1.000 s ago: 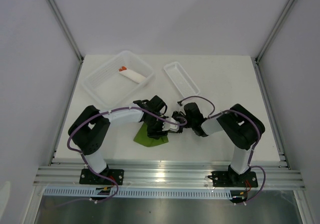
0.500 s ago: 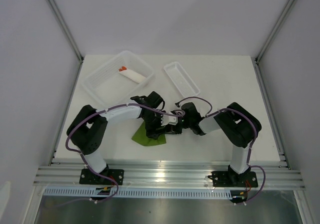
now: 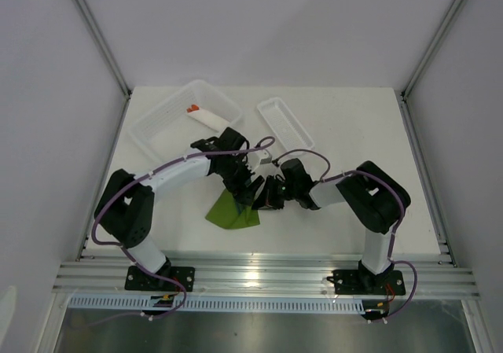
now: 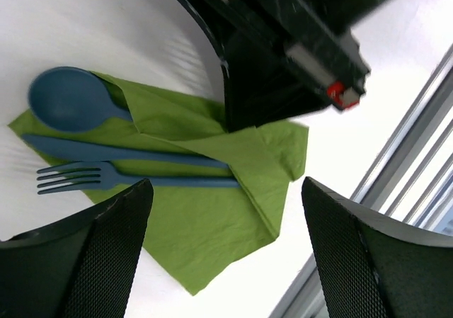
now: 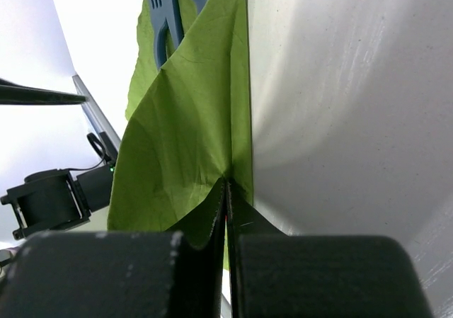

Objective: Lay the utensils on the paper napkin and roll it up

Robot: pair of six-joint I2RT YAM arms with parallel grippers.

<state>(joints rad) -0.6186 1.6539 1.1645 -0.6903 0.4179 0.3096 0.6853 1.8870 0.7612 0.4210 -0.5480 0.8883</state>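
Observation:
The olive-green paper napkin [image 3: 230,211] lies near the table's front, under both grippers. In the left wrist view the napkin [image 4: 205,240] holds the dark blue spoon [image 4: 71,98], knife [image 4: 113,151] and fork [image 4: 106,178] side by side, and one corner is folded over their handles. My left gripper [image 4: 226,261] is open and empty just above the napkin. My right gripper [image 3: 269,194] is shut on the napkin's edge [image 5: 191,155], its jaws pinched together on the paper. The fork [image 5: 161,13] shows at the top of the right wrist view.
A large clear plastic tray [image 3: 161,125] at the back left holds a white paper roll with orange tips [image 3: 206,119]. A small clear tray [image 3: 284,123] stands behind the grippers. The table's front edge and metal rail [image 3: 259,270] lie just beyond the napkin.
My left gripper has risen and moved back off the napkin. My right gripper has barely moved and stayed shut on the napkin's edge.

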